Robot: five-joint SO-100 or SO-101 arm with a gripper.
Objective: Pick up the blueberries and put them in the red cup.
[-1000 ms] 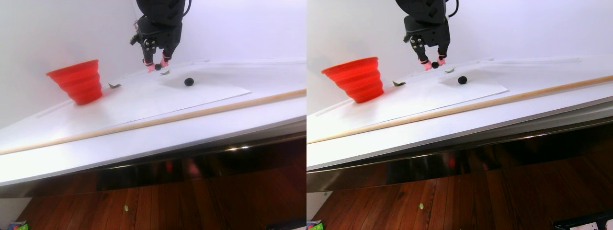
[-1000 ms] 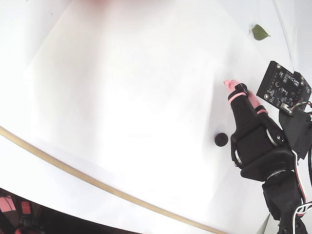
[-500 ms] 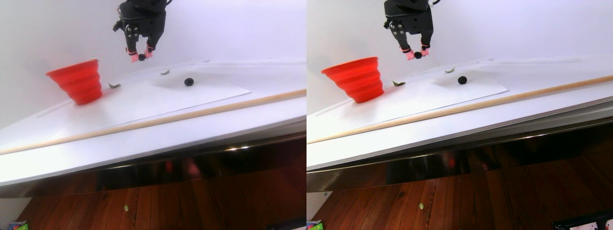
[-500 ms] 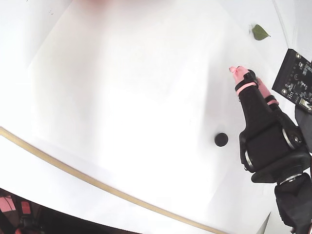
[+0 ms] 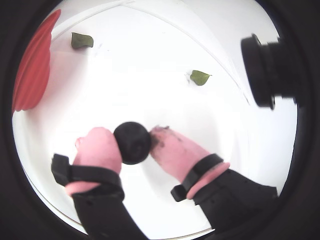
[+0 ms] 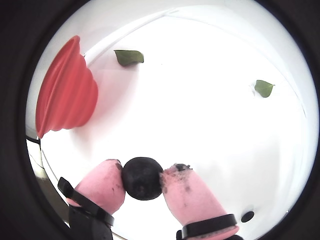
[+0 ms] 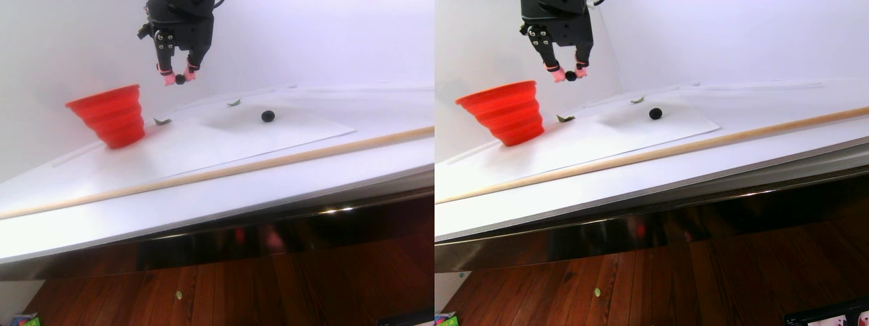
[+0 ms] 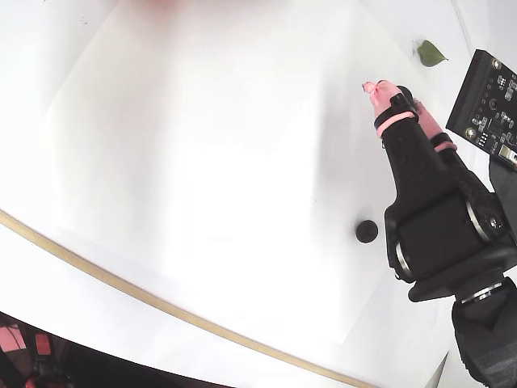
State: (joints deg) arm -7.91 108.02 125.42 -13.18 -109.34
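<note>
Held blueberry (image 6: 142,178): round, matte, blue-black.
Gripper (image 6: 142,182): pink fingertips (image 6: 187,195) clamp it.
Second blueberry (image 8: 367,231): alike, on paper.

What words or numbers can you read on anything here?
None can be read.
The red cup is plain, with no writing.
The blueberry in the gripper and the one on the sheet have no marks.
The circuit board has tiny markings, too small to read.
The packets at the floor corners are too blurred to read.
</note>
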